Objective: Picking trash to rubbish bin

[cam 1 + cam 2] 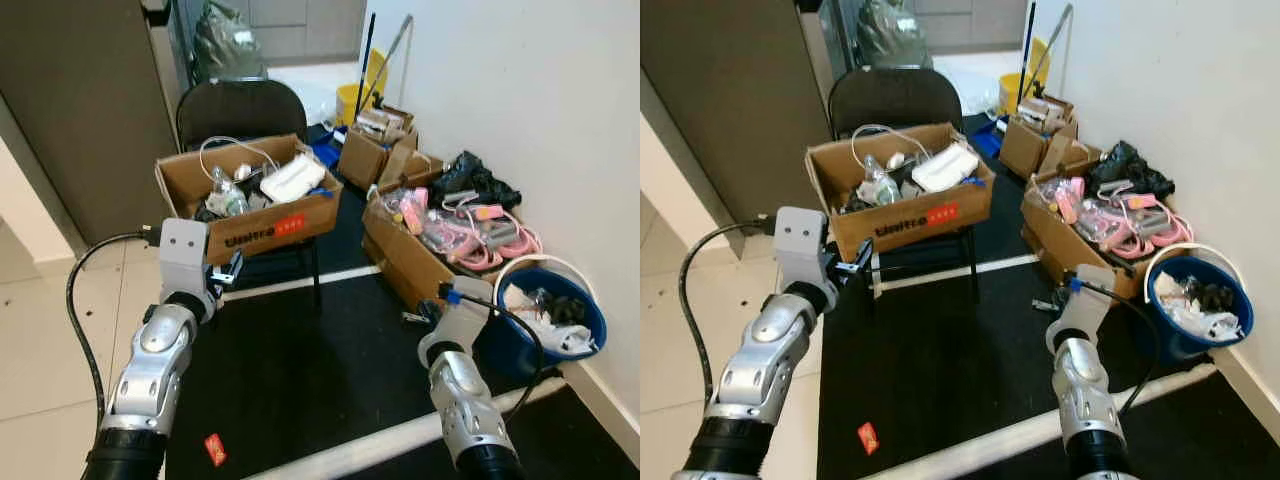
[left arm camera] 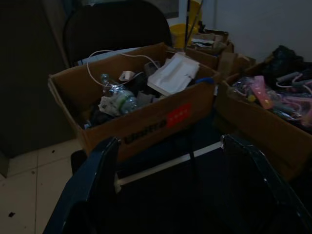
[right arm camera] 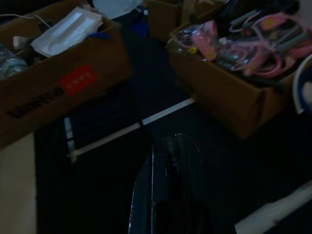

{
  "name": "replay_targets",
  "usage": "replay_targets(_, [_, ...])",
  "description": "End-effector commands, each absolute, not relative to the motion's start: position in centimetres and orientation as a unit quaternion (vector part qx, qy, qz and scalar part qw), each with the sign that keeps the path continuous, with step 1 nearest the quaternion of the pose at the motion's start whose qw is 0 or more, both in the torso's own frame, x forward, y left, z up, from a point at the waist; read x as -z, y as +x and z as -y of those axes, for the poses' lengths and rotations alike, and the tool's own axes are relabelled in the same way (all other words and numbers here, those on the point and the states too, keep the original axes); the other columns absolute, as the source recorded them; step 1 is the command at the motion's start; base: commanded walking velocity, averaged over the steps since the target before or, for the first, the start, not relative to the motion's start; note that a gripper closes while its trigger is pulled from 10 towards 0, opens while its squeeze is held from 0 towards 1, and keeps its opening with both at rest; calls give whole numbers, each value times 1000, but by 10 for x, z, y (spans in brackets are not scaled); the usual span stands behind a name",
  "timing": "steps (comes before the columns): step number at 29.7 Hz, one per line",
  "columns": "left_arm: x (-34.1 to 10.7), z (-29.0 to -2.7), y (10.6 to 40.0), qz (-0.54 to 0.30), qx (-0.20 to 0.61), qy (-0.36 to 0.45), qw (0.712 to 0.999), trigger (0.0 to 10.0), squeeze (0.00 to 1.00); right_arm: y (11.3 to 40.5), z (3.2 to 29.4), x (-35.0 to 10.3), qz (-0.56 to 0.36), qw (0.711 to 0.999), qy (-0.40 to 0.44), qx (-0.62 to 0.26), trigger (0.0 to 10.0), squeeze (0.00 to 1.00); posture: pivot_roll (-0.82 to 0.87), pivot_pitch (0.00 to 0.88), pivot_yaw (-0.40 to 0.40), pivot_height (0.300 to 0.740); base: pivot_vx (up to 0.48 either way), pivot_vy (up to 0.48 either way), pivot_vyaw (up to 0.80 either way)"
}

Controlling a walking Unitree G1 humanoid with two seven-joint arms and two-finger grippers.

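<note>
A small red scrap lies on the black mat near my feet. The blue rubbish bin, with a white liner and rubbish in it, stands at the right by the wall. On a black chair sits a cardboard box holding a plastic bottle, a white cable and a white packet. My left gripper hangs open just before this box's front, with nothing between its fingers. My right gripper is shut and empty, low over the mat, left of the bin.
A second cardboard box of pink items sits on the floor behind the bin. More boxes and a yellow bucket stand further back along the white wall. White tape lines cross the mat. Pale tiles lie at the left.
</note>
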State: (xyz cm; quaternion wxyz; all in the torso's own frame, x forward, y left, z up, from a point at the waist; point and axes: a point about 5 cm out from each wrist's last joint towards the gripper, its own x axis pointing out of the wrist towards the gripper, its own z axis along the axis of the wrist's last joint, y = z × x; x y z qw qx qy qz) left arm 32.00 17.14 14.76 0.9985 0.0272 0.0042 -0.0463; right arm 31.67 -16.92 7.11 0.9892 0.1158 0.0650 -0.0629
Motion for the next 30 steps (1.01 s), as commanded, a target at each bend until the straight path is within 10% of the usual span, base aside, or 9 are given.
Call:
replay_targets(1, [-145, -173, 319, -10, 45, 32, 998, 10000, 0, 316, 167, -68, -72, 989, 115, 59, 10000, 0, 10, 99, 1, 740, 349, 0, 0])
replay_targets(30, [-143, -176, 317, -14, 37, 31, 999, 10000, 0, 329, 161, -80, -56, 991, 111, 42, 10000, 0, 12, 114, -8, 740, 348, 0, 0])
